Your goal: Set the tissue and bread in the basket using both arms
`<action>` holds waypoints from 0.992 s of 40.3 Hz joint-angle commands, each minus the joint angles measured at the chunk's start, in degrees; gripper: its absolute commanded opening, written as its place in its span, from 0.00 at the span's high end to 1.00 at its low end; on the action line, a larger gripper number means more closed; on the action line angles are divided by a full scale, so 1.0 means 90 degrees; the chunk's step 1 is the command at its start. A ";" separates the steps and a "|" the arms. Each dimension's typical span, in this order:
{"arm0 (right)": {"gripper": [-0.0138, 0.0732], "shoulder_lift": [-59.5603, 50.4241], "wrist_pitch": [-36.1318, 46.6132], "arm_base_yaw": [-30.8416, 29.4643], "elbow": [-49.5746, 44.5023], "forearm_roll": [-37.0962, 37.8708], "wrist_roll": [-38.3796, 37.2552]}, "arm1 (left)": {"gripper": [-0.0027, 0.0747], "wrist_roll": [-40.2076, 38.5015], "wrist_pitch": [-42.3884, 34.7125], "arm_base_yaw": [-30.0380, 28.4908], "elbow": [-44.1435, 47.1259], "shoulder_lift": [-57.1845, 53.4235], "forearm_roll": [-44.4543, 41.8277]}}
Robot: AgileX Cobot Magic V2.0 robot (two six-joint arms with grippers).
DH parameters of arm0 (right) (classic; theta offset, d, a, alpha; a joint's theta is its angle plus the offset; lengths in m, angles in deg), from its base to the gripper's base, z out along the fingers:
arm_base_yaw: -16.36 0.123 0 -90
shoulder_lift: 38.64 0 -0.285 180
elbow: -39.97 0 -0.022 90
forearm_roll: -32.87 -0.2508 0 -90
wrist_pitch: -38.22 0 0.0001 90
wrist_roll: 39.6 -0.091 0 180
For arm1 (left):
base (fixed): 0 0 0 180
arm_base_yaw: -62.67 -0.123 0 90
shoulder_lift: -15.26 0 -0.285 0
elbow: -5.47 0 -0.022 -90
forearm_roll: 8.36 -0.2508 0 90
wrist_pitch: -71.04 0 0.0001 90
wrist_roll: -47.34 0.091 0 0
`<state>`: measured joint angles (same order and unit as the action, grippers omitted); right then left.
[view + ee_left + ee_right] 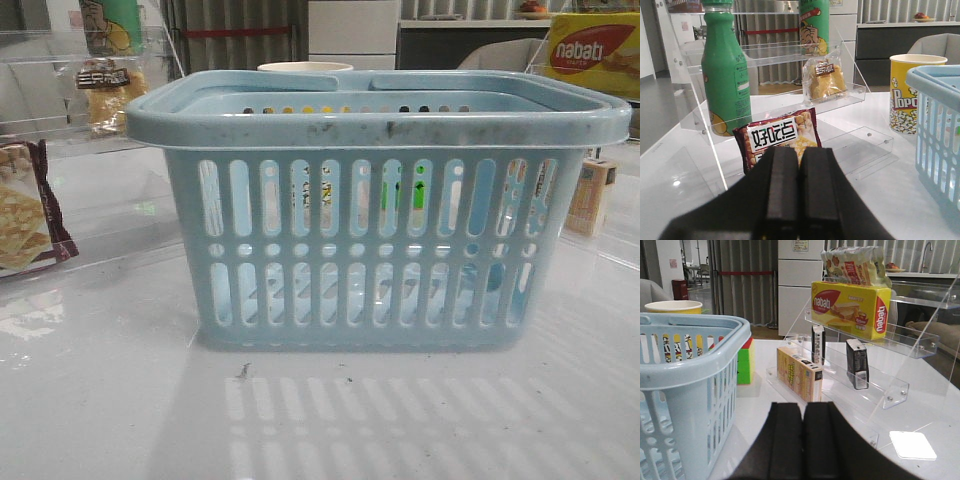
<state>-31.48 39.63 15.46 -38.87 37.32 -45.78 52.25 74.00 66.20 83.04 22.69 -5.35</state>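
The left pincer (pixel 799 195), pressed together and empty, has the bread (pixel 825 77) straight ahead on the clear shelf (pixel 850 92), standing upright beyond the cracker packet (pixel 780 140), while the basket (pixel 940 125) sits off to its right.

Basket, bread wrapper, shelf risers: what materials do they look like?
The basket: looks like moulded rigid plastic, pale blue and matte, with dark scuffs along its rim. The bread: sealed in a clear glossy film, probably thin plastic, since it crinkles and glints. The left shelf riser and the right shelf riser: clear rigid sheet, likely acrylic, with bright edges and visible screws.
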 commanded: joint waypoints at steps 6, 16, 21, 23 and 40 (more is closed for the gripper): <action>0.76 -0.0112 0.0568 -0.0013 -0.0011 0.0060 0.0011 | 0.85 -0.0032 -0.0553 -0.0013 0.0006 -0.0106 -0.0006; 0.76 -0.0112 0.0568 -0.0013 -0.0011 0.0060 0.0011 | 0.85 -0.0032 -0.0553 -0.0013 0.0006 -0.0106 -0.0006; 0.76 -0.0112 0.0568 -0.0013 -0.0011 0.0060 0.0011 | 0.85 -0.0032 -0.0553 -0.0013 0.0006 -0.0106 -0.0006; 0.76 -0.0112 0.0568 -0.0013 -0.0011 0.0060 0.0011 | 0.85 -0.0032 -0.0553 -0.0013 0.0006 -0.0106 -0.0006; 0.76 -0.0098 0.1054 -0.0004 0.1368 0.0051 0.0011 | 0.85 -0.0032 -0.0373 -0.0013 -0.1582 -0.0078 0.0162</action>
<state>-31.48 45.24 15.46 -33.35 37.32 -45.78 52.25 73.65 66.20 76.20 22.69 -4.54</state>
